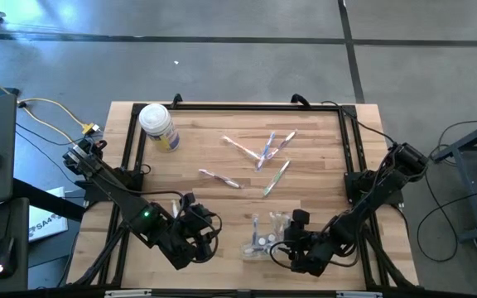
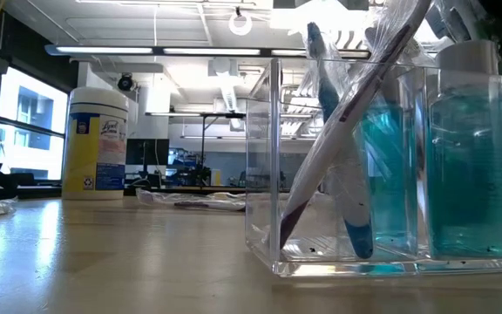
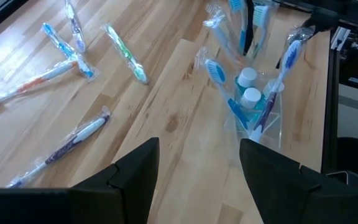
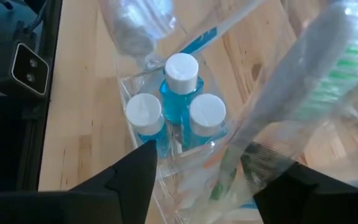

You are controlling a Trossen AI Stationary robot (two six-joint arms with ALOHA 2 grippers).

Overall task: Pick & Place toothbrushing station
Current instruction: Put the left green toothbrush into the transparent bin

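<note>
The clear holder (image 1: 262, 237) stands on the table near its front edge, between my two grippers. It holds three small blue bottles with white caps (image 4: 182, 71) and several wrapped toothbrushes (image 3: 283, 68) that lean on its rim. My right gripper (image 4: 213, 186) is open just right of the holder. One wrapped toothbrush with green bristles (image 4: 303, 93) stands slanted between its fingers, lower end in the holder. My left gripper (image 3: 197, 180) hangs open left of the holder with nothing between its fingers. Several more wrapped toothbrushes (image 1: 267, 151) lie loose at mid-table. My right gripper stands open on either side of the green-bristled toothbrush's handle (image 4: 235, 162), coming at it slanting down from the table's right. I cannot tell whether a finger touches the wrapper. The brush leans in the holder.
A white-lidded jar with a yellow label (image 1: 157, 126) stands at the far left of the table. A black frame (image 1: 238, 106) runs round the table's edges. Bare wood (image 1: 222, 211) lies between the loose brushes and the holder.
</note>
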